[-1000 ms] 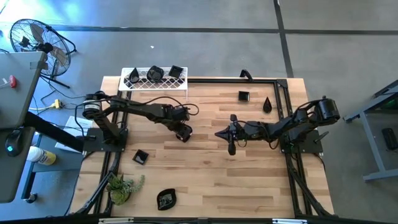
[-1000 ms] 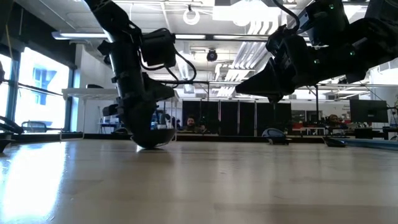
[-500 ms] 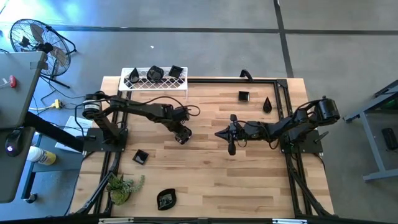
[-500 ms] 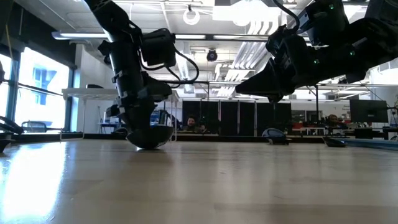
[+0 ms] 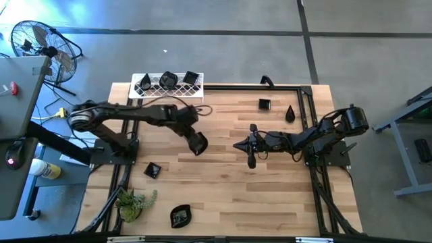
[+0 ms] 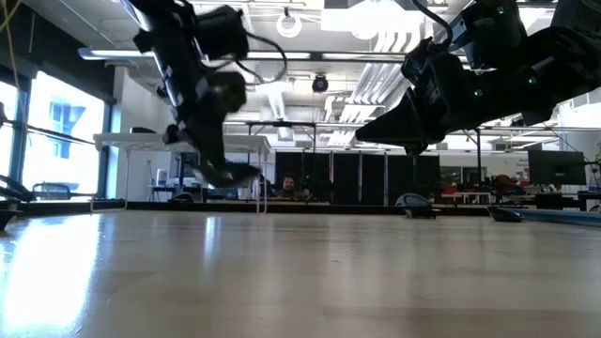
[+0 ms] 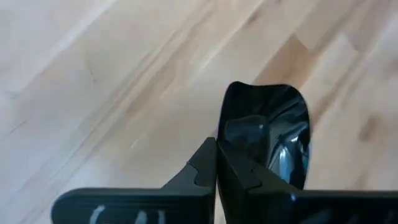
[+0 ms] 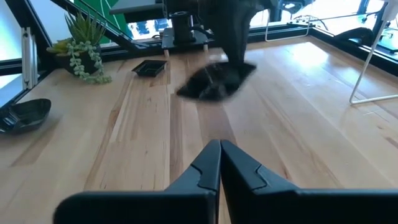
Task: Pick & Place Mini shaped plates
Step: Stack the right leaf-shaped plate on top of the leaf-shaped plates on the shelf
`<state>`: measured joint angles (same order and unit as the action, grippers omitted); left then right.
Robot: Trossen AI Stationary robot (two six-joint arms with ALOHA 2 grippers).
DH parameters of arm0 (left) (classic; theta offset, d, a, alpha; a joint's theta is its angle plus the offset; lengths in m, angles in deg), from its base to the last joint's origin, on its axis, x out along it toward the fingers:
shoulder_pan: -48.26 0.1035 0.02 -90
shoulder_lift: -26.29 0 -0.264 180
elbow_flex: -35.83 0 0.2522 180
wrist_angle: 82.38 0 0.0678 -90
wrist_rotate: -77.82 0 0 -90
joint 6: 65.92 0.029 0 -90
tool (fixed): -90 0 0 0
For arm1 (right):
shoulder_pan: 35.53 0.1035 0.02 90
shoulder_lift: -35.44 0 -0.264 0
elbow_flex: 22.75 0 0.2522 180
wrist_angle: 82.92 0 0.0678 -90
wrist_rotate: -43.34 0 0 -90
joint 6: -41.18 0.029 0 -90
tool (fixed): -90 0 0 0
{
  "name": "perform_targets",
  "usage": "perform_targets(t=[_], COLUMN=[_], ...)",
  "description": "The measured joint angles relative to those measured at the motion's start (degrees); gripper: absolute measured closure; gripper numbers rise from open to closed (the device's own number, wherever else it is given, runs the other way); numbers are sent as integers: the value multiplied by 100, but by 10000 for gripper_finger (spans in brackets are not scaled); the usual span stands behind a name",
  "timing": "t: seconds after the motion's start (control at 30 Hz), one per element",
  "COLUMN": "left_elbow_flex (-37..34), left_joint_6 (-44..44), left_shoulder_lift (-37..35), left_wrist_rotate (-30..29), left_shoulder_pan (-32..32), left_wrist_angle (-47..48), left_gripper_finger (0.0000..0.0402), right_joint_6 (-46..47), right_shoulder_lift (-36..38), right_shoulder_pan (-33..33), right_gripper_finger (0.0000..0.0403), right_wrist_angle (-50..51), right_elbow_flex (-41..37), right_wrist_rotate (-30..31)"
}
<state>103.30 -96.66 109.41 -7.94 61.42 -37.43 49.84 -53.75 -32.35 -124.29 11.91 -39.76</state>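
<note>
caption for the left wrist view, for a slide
Left gripper shut on a glossy black mini plate, lifted above the wooden table.

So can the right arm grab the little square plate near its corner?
Probably yes. The right gripper is shut and holds nothing, and bare table lies between it and the square plate.

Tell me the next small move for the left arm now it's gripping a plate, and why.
Probably carry it toward the white rack. The left gripper is shut on a black plate held off the table, and the rack already holds similar plates.
</note>
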Motion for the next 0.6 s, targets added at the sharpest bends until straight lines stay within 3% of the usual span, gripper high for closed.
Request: perform_targets(t=[0.3, 0.6], left_elbow_flex=[137, 1289], left_joint_6=[683, 1321], left_shoulder_lift=[-1294, -1734], left_wrist_rotate=[463, 270], left_shoulder_pan=[681, 1325], left_wrist_angle=[665, 1941], left_gripper_finger=[401, 401], right_joint_6=[-17, -17], right_shoulder_lift=[0, 0], right_shoulder_pan=[0, 0], right_gripper_finger=[396, 399], right_wrist_angle=[35, 44], right_elbow_flex=[-9, -9], right_wrist_rotate=[0, -1])
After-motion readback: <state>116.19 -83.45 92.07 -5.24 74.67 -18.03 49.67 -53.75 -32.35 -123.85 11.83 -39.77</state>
